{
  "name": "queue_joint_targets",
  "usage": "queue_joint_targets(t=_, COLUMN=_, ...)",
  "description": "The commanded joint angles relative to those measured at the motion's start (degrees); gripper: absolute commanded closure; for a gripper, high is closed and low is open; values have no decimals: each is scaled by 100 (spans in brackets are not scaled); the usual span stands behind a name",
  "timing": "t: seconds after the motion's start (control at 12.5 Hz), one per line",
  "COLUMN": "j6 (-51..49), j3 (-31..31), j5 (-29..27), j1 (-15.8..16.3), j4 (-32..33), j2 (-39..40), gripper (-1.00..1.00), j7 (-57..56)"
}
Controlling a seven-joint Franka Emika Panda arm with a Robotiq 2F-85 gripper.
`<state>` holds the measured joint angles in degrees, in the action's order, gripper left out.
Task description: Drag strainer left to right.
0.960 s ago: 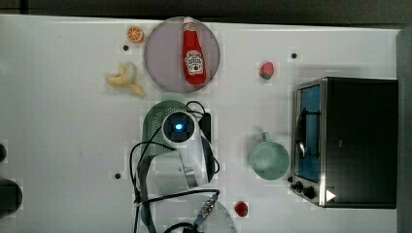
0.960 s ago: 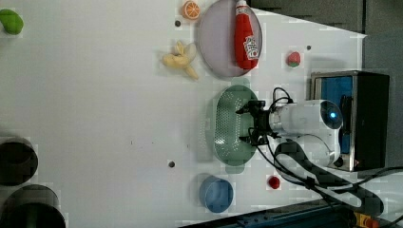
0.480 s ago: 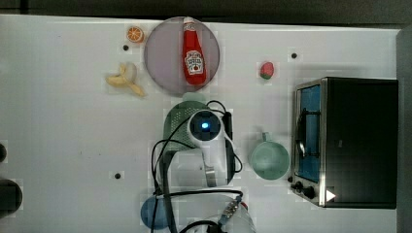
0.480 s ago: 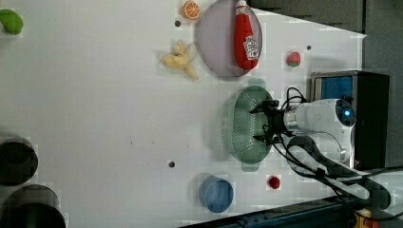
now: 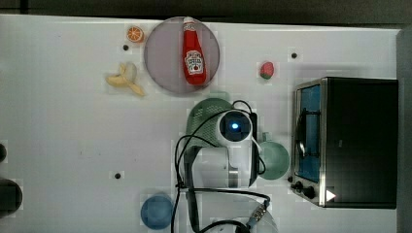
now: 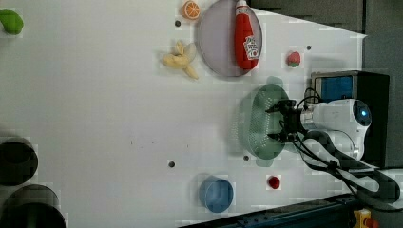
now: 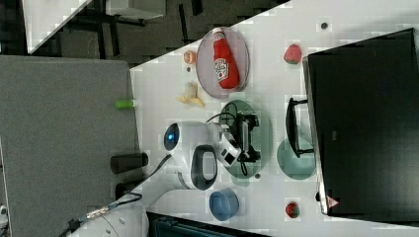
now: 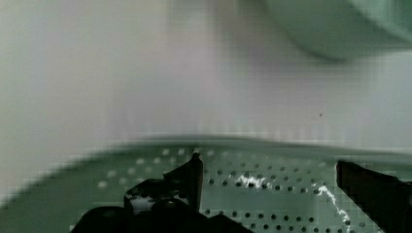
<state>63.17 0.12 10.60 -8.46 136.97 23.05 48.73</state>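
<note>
The pale green strainer [image 5: 203, 120] lies on the white table just below the plate in the top view, its right half hidden under my wrist. In the left view its perforated bowl [image 6: 253, 121] shows, with my gripper [image 6: 281, 121] reaching down into it. The jaws stand wide open, both fingers near the oven side of the bowl. In the wrist view both black fingertips [image 8: 192, 172] sit inside the strainer [image 8: 272, 194], with nothing held between them. The strainer's rim lies close to the mint-green cup [image 5: 275, 160].
A black toaster oven [image 5: 352, 141] stands at the top view's right, right beside the cup. The grey-lilac plate [image 5: 163, 58] carries a ketchup bottle [image 5: 194, 51]. A banana [image 5: 125, 80], an orange slice [image 5: 135, 34], a strawberry [image 5: 266, 70] and a blue bowl [image 5: 156, 211] lie around.
My gripper and the strainer have slid together toward the top view's right, closer to the cup and oven. The jaws have stayed wide open.
</note>
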Motion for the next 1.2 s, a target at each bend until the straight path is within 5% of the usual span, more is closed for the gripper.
queue_joint_targets(t=0.08, j6=-26, j3=-102, j5=95, j1=19, j4=-51, j2=-169, gripper=-100, j7=-283)
queue_joint_targets(t=0.56, j6=-405, j3=311, j5=79, j1=26, j4=-54, j2=-1065, gripper=-100, j7=-1278)
queue_joint_targets(t=0.8, j6=-1649, j3=561, j5=-23, j1=31, j4=-288, j2=-2252, gripper=-100, j7=-2054)
queue_joint_targets(t=1.2, j6=-4212, j3=573, j5=-1066, j1=30, j4=-1131, j2=-3942, gripper=-100, j7=-3744)
